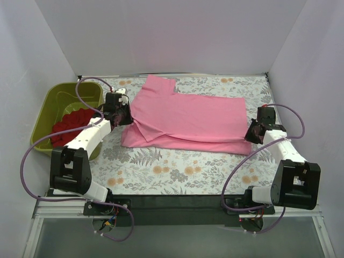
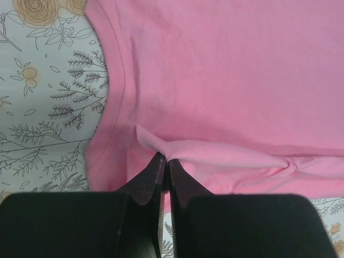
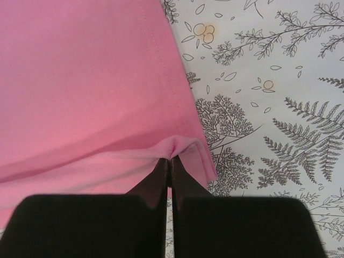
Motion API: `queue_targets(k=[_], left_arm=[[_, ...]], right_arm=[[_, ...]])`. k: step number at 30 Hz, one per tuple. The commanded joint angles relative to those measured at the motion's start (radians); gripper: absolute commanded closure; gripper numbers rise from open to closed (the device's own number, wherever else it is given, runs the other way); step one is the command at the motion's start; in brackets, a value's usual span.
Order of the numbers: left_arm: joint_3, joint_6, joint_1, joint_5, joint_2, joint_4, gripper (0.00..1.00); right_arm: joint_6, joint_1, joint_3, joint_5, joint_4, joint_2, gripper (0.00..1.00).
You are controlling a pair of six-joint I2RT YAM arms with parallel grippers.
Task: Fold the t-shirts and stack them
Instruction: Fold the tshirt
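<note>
The pink t-shirt (image 1: 188, 118) is lying half-folded across the worktop (image 1: 177, 172), with the left hand (image 2: 164, 160) and the right hand (image 3: 171, 159) each pinching tight on one end.

No legible text, label, brand, number or sign anywhere

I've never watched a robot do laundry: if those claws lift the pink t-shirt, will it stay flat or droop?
Probably droop: the pink t-shirt puckers where the left claw and right claw pinch its edges, so the unsupported middle would likely sag. It lies in thin, soft folded layers, so it seems light.
</note>
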Motion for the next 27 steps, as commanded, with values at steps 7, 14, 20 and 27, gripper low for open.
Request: queue_targets(k=[7,14,20,27], left_arm=[[0.055,0.04,0.005,0.0,0.058,0.065,0.94],[0.135,0.06,-0.021,-0.009,0.058,0.037,0.93],[0.172,0.082,-0.059,-0.047,0.077,0.016,0.94],[0.203,0.086,-0.061,-0.078,0.166,0.028,0.89]], right_arm=[[0.013,-0.004,-0.016,0.004,0.049,0.05,0.99],[0.01,-0.005,-0.048,0.015,0.055,0.054,0.99],[0.01,-0.004,-0.061,0.015,0.058,0.053,0.99],[0.004,-0.004,-0.058,0.021,0.06,0.063,0.93]])
